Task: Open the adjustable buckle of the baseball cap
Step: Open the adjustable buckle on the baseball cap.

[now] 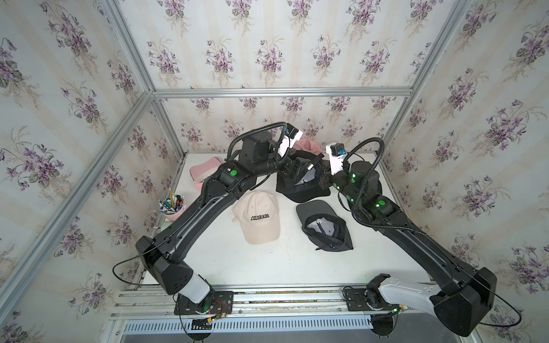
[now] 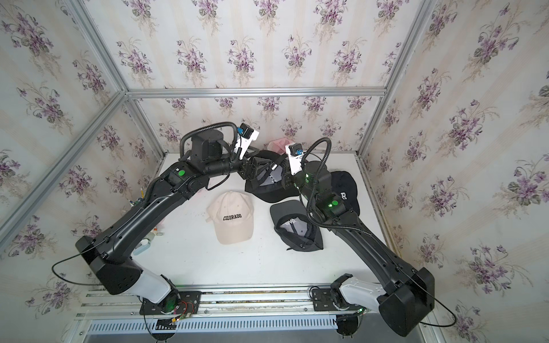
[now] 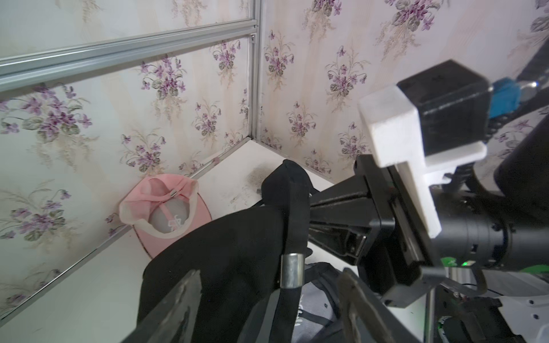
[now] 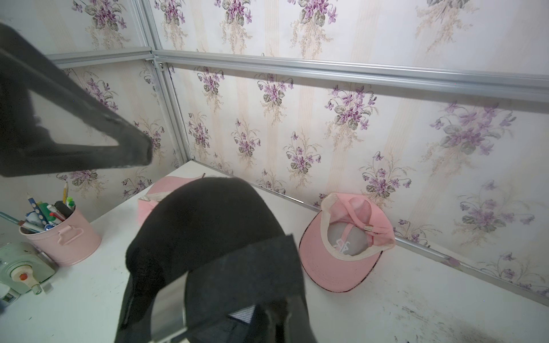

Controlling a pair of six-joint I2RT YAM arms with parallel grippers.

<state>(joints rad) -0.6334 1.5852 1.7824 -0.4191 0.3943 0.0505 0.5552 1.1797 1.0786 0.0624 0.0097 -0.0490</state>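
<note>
Was standing next to the rig for this one. The white table (image 1: 267,267) filled the lower middle of both top views, with spare caps lying around. There was a beige COLORADO cap (image 1: 258,219) at centre and a dark grey cap (image 1: 323,225) crown-down just right of it. A pink cap (image 4: 347,240) sat upside down by the back wall, right of centre in the right wrist view. None of those were in play.

The one that mattered was the black baseball cap (image 1: 300,190), in the upper middle of the top views. It was held up between the two arms with its brim drooping toward the table. Couldn't tell if the brim touched.

The right gripper (image 3: 312,208) was pinched tight on the back of the cap, at the fold of fabric where the strap comes off, centre of the left wrist view. The left gripper (image 3: 269,274) was spread wide along the bottom of that frame, holding nothing. It had a finger on either side of the strap (image 3: 295,225).

The little silver buckle (image 3: 292,270) sat on the strap right between those fingers, and the strap was still threaded through it.

My read: the cap was lifted and the buckle exposed and lined up, so that half was done. The actual opening wasn't. I'd guess the left gripper needed to close on the buckle or strap and pull against the right one's hold.
</note>
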